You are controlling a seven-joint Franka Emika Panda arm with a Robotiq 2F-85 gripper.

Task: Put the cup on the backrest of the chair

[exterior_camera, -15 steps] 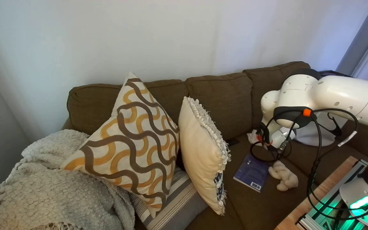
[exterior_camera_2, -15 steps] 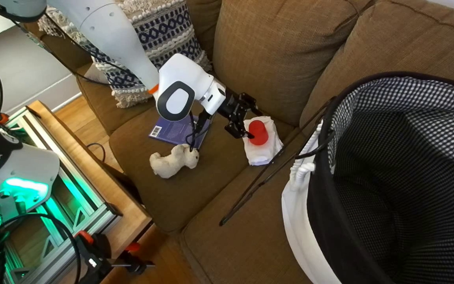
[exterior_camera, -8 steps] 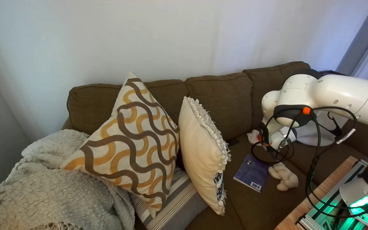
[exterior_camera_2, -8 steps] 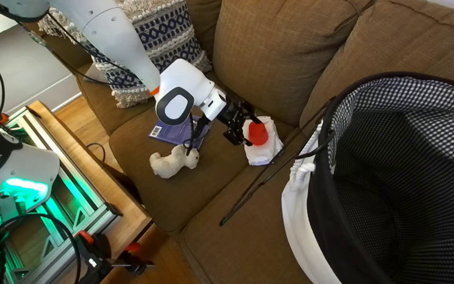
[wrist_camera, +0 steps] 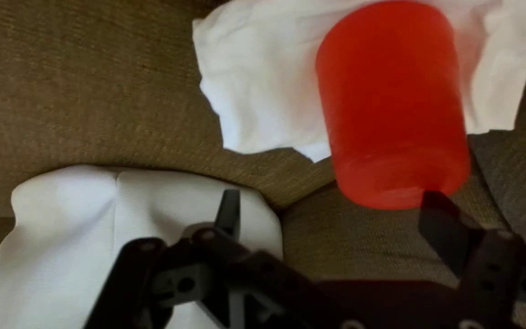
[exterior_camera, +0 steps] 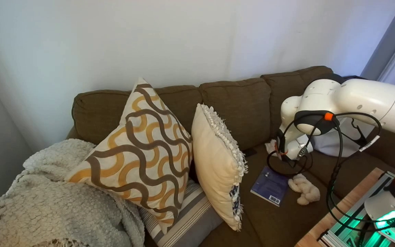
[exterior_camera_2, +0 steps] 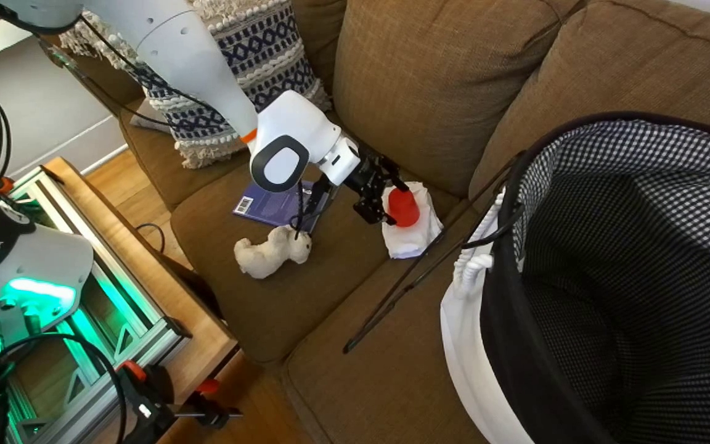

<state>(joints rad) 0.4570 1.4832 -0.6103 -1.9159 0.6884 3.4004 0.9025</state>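
The small red cup (exterior_camera_2: 404, 208) stands on the folded white sheet (exterior_camera_2: 413, 244) on the sofa seat. In the wrist view the cup (wrist_camera: 391, 100) fills the upper right, with the white sheet (wrist_camera: 263, 82) behind it. My gripper (exterior_camera_2: 396, 203) is open, with its fingers at the cup's near side in an exterior view. In the wrist view my gripper (wrist_camera: 331, 203) has nothing between its fingers; the right fingertip overlaps the cup's lower edge, and contact cannot be told. The sofa's olive-brown backrest (exterior_camera_2: 435, 86) rises behind the cup; it also shows in an exterior view (exterior_camera: 237, 113).
A black-and-white hamper (exterior_camera_2: 497, 345) stands right of the cup, its thin dark rods (exterior_camera_2: 386, 308) reaching across the seat. A plush toy (exterior_camera_2: 272, 251) and a purple book (exterior_camera_2: 269, 206) lie on the seat. Throw pillows (exterior_camera: 214, 164) lean on the backrest.
My gripper has lowered a little beside the cup, then the wrist has shifted slightly toward the right in an exterior view. The fingers stay open. The cup has not visibly moved.
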